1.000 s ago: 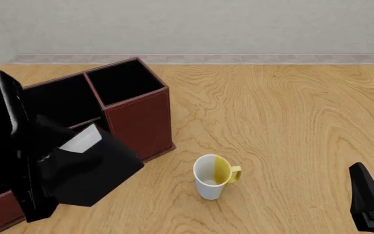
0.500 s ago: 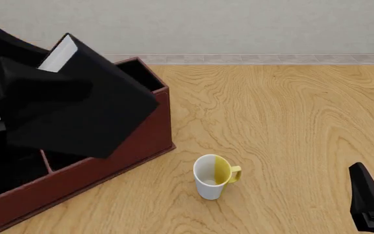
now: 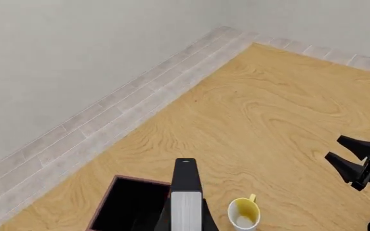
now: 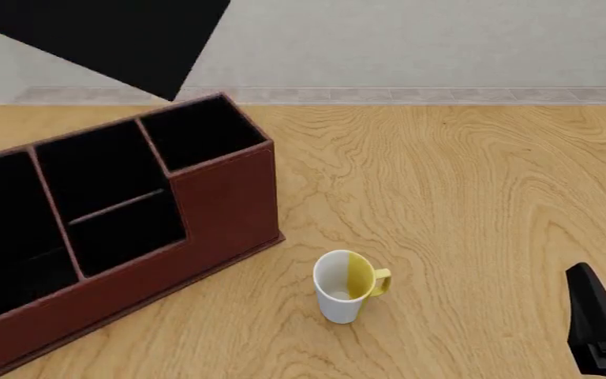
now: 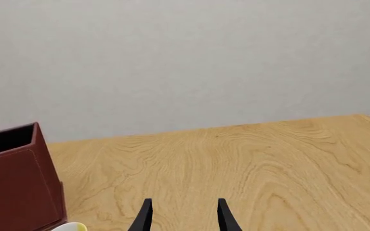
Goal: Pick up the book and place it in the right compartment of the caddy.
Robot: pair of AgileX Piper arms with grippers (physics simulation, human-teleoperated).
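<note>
Along the left wrist view first: the thin black-covered book with white page edges [image 3: 186, 202] is seen edge-on, upright, hanging above the reddish-brown box caddy with black lining [image 3: 128, 204]. Only one open cell of the caddy shows here, and the book's lower end is cut off by the frame. The left gripper's black fingers are visible at the bottom, closed on both sides of the book, and the book aloft implies it is held. One white mug with yellow interior and handle [image 3: 244, 214] stands on the light wood-grain table [image 3: 281, 110], beside the caddy. The right gripper [image 3: 355, 161] appears far off across the table.

Front view: one book [image 4: 114, 35], a black slab high at the upper left, above and behind the caddy [image 4: 224, 209], touching nothing visible. The small square right compartment [image 4: 200, 130] is open and unobstructed. One caddy; cells counted: the right compartment, a middle cell split by a shelf, a left cell partly cut off. One mug [image 4: 342, 286]. The right gripper [image 4: 603, 332] is parked at the lower right.

Right wrist view: right gripper [image 5: 181, 216] fingers stand parted, nothing between them; caddy corner [image 5: 18, 185] visible.

Handling judgement: book looks stiff, light, smooth-covered, so prone to slipping or pivoting. Best gripped across the covers, near one edge, entering the cell edge-first.
</note>
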